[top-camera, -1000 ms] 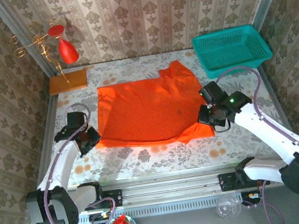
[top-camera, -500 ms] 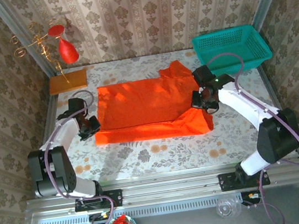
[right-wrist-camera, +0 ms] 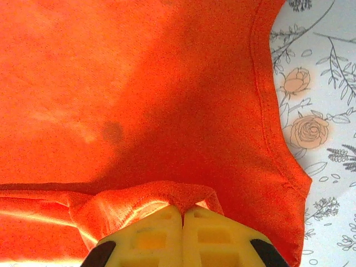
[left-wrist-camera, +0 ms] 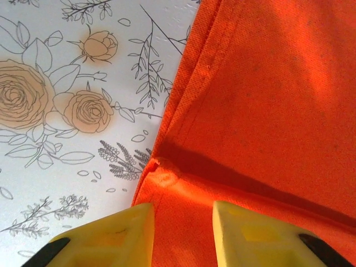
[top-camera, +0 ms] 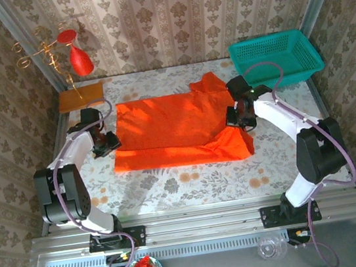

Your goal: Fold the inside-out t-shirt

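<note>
Orange-red t-shirt, teal basket — floral-print table

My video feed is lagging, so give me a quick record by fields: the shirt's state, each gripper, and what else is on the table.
t-shirt: t-shirt spread on the table, near edge doubled over
left gripper: left gripper open, fingers astride the shirt's left edge at the fold
right gripper: right gripper shut, pinching a raised fold at the shirt's right side
basket: teal basket, far right corner
other: red ornament and wooden block, far left corner
</note>
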You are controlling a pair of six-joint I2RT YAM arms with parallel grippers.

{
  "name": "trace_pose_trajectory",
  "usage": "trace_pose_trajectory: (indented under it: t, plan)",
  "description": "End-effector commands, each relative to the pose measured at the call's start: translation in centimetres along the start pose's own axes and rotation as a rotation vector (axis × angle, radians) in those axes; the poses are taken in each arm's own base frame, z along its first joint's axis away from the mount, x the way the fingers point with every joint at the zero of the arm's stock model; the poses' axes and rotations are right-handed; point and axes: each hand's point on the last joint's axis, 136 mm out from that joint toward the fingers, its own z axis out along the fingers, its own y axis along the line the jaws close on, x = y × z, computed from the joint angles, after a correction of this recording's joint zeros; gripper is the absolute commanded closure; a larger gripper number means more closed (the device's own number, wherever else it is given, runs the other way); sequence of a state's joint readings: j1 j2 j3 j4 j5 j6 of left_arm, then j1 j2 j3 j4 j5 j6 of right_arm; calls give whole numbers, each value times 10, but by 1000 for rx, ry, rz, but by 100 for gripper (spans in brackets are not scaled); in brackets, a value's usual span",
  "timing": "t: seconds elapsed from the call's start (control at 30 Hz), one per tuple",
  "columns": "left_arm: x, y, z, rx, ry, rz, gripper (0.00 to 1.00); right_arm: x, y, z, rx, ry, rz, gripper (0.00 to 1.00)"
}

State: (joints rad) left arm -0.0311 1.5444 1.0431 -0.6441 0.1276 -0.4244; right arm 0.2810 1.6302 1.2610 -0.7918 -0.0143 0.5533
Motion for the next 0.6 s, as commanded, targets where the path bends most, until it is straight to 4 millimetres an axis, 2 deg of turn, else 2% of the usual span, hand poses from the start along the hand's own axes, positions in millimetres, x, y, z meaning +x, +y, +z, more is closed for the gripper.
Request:
trace_pose_trajectory:
  t: [0.0,0.17,0.3,0.37,0.4,0.43,0.57]
  plan:
    - [9,0,-11,12,6,20,68,-14,2,-2,-2,-21,-14,100]
    - [41,-5,5,42,89,24,86,-27,3,4,8,-19,-24,100]
    - [60,1,21,30,134,15,90,-42,3,15,27,-16,-40,97]
    - [64,3,25,23,149,11,91,-46,2,21,42,0,-45,86]
    - [65,4,27,21,155,10,91,-48,-2,21,70,11,-41,74]
    - [66,5,28,16,161,9,91,-50,-7,18,98,15,-39,66]
    - [65,6,27,6,159,12,92,-43,-14,2,115,-3,-34,54]
